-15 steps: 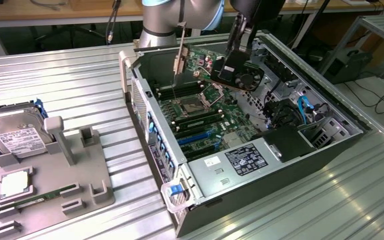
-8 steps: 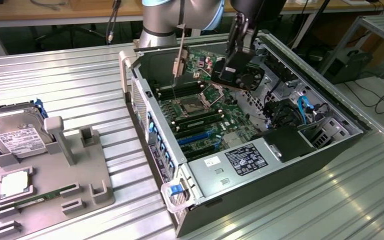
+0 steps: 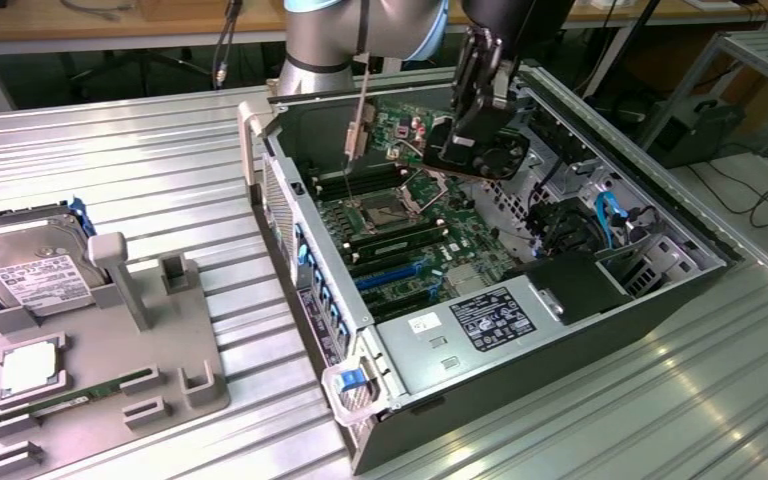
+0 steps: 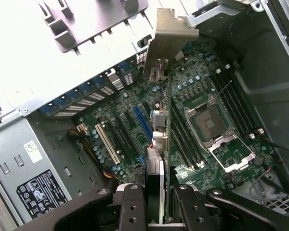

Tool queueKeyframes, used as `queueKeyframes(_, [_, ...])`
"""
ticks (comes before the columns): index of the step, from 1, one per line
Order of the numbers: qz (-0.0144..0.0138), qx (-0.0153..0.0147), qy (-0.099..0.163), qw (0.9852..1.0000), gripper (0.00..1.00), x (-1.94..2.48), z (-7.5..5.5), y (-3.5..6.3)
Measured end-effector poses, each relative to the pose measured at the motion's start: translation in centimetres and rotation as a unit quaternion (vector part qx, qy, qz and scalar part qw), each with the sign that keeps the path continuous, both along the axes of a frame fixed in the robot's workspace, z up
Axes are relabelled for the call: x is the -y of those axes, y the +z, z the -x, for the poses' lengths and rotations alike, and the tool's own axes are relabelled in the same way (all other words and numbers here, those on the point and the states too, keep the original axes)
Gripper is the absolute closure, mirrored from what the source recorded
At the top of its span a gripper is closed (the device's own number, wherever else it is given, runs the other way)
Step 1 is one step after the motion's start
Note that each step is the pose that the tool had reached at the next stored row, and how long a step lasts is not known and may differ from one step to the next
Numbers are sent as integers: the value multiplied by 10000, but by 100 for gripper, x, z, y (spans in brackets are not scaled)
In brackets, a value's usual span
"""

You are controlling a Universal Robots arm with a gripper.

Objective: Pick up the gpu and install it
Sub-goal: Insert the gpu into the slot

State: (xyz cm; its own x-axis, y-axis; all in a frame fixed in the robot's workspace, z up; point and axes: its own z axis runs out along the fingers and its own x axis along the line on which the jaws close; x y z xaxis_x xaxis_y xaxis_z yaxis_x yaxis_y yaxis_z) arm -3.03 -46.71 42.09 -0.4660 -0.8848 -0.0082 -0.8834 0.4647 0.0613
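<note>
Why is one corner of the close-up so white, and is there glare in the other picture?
Wrist view: the table beyond the case is washed out white, while the graphics card in the pincer is evenly lit. Exterior view: glare streaks lie on the ribbed table; the case's inside looks dimmer.

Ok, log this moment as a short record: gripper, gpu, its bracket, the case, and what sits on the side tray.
gripper: shut on the gpu
gpu: held on edge over the motherboard, not seated in a slot
bracket: silver strip at the card's far end from the gripper
case: computer case lying with its side open
side tray: gray tray with a hard drive and a memory stick
</note>
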Motion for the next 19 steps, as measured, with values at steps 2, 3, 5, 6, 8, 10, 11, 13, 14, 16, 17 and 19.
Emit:
queueKeyframes(2, [0, 0, 93, 10000, 73, 3, 0, 0])
queueKeyframes(3, [1, 0, 139, 9999, 73, 4, 0, 1])
queueKeyframes(5, [0, 0, 238, 9997, 73, 7, 0, 0])
queueKeyframes(6, [-1, 0, 294, 9996, 73, 9, 0, -1])
queueKeyframes(8, [0, 0, 398, 9992, 73, 12, 0, 0])
queueKeyframes(10, [0, 1, 572, 9984, 73, 18, 0, 0])
queueKeyframes(11, [1, 1, 644, 9979, 73, 19, 0, 0])
queueKeyframes(13, [0, 1, 756, 9971, 73, 23, 0, -1])
queueKeyframes(14, [-1, 1, 801, 9968, 73, 26, 0, -1])
queueKeyframes(16, [0, 1, 899, 9960, 73, 31, 0, -1])
queueKeyframes(17, [0, 1, 940, 9956, 73, 34, 0, -1])
queueKeyframes(19, [0, 1, 1044, 9945, 73, 43, 0, -2])
